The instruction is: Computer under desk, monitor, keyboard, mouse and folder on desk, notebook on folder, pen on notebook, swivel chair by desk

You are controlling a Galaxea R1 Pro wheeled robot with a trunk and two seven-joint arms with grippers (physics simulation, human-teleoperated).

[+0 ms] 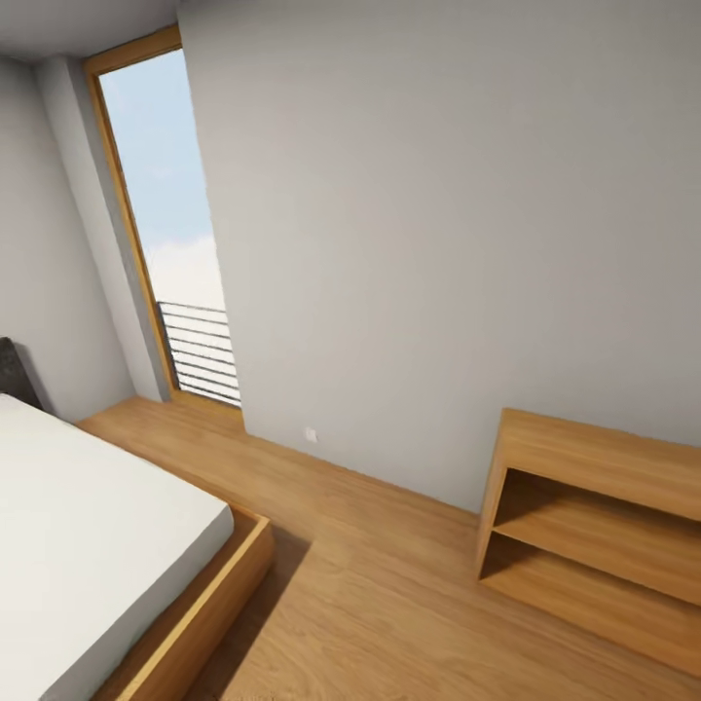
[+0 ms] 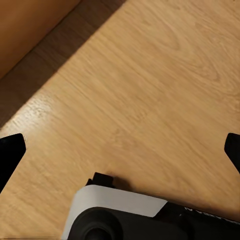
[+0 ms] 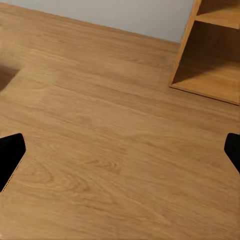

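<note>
**A:** What does the head view give us?

**B:** A corner of the bedroom (image 1: pixel 428 243): plain grey walls and a light wooden floor (image 1: pixel 389 604). A tall window (image 1: pixel 166 224) with a wooden frame stands at the far left, with dark railing bars across its lower part. A bed (image 1: pixel 88 526) with a white mattress in a low wooden frame sits at the lower left, and a light wooden shelf bench (image 1: pixel 594 526) stands against the wall at the right. A small white wall socket (image 1: pixel 311 434) sits low on the wall, between window and bench.

**A:** Any of the desk things there?

**B:** None that I can make out. The room itself is the only task thing here.

**A:** And the left wrist view?

**B:** The left gripper (image 2: pixel 120 150) hangs over bare floor boards. Its two black fingertips (image 2: pixel 11 152) stand at opposite edges of the picture, spread wide, with nothing between them. Under the gripper, close to its base, part of the robot's own white and black body (image 2: pixel 120 215) shows. Beyond the fingertips a wooden panel (image 2: pixel 30 25) throws a shadow on the floor; I cannot tell what it belongs to.

**A:** The right wrist view?

**B:** The right gripper (image 3: pixel 120 150) is likewise spread wide over the floor and holds nothing; one black fingertip (image 3: pixel 11 155) pokes in at each side. Ahead of the fingers, well apart from them, the shelf bench stands against the grey wall, its open compartments facing the gripper.
</note>
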